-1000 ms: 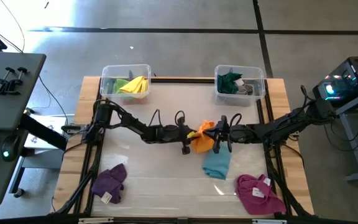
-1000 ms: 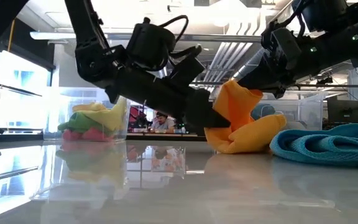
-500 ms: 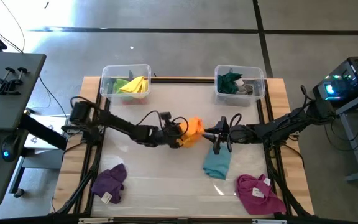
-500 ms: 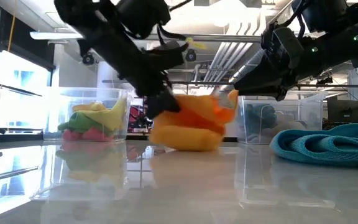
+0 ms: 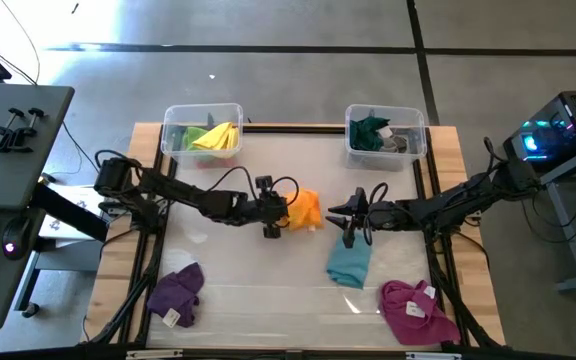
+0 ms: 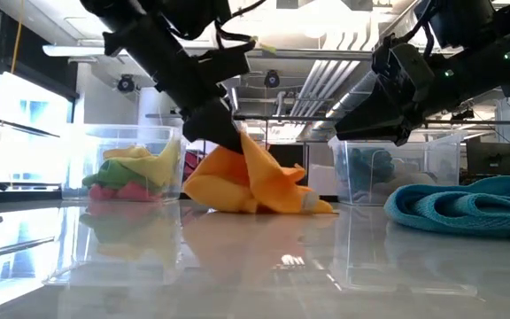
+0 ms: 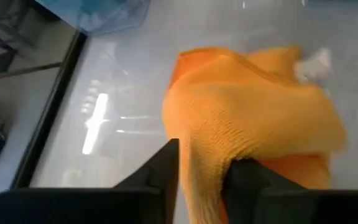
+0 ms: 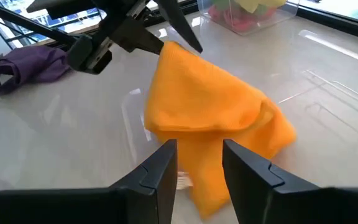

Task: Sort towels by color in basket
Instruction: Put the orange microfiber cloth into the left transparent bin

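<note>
Orange towel [image 5: 305, 209] sits mid-table in a loose heap, w/ the left gripper [image 5: 290, 211] clamped on a raised fold of it. Left wrist view shows both dark fingers [image 7: 160, 171] pinching cloth between them; low view shows the towel [image 6: 251, 182] peaked up under that gripper [image 6: 222, 131], rest of it spread on the tabletop.

Right gripper [image 5: 340, 213] hangs just beside the orange towel on the opposite side, above the table, fingers parted, nothing between them. Its wrist view has both fingers [image 8: 161, 171] apart w/ the towel [image 8: 210, 127] lying ahead, not touched.

Light blue towel [image 5: 349, 262] lies nearer the front edge, under/just in front of the right gripper. Purple towel [image 5: 178, 293] at front left, magenta towel [image 5: 415, 310] at front right, both crumpled on the table [image 5: 268, 160], well apart from the grippers.

Two clear bins at the back edge: left bin [image 5: 202, 110] holds yellow towel [image 5: 218, 137] on top, green towel [image 5: 195, 134] beside it; low view shows pink towel [image 6: 120, 190] at the bottom of it. Right bin [image 5: 385, 112] holds dark teal towel [image 5: 370, 131] plus grey towel [image 5: 398, 142].
</note>
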Controlling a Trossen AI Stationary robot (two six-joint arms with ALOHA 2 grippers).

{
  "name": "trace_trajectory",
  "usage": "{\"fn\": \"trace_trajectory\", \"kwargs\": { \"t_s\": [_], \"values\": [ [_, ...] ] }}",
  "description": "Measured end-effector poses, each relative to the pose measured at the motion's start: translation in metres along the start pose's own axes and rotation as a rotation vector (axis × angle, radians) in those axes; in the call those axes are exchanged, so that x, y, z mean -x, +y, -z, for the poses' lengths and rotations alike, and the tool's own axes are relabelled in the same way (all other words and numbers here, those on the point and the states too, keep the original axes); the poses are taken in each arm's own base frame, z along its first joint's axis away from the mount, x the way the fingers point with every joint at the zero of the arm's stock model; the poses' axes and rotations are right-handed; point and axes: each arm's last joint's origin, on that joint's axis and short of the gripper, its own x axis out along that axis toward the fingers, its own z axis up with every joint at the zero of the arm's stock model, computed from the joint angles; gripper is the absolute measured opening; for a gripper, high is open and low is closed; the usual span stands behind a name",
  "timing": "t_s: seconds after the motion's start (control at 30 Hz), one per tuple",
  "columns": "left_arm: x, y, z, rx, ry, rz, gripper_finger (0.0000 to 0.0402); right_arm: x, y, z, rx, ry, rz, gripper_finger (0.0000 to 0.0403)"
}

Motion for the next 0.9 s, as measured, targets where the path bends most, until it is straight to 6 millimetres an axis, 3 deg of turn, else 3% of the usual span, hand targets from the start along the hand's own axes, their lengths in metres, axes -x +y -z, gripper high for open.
{"fn": "trace_trajectory", "kwargs": {
  "t_s": [0.23,0.43,0.7,0.9],
  "values": [
    [-0.005,0.006,-0.001,0.11,-0.041,0.247,0.0185,0.0,0.0,0.0,0.0,0.0,0.0,0.0122],
    [-0.029,0.002,0.015,0.099,0.063,0.147,0.022,0.0,0.0,0.0,0.0,0.0,0.0,0.0122],
    [-0.052,-0.014,0.035,0.101,0.166,0.118,0.0203,0.0,0.0,0.0,-0.001,0.0,0.0,0.0122],
    [-0.052,-0.018,0.039,0.119,0.213,0.146,0.012,0.0,0.0,0.0,-0.002,0.0,0.0,0.0122]
  ]
}}
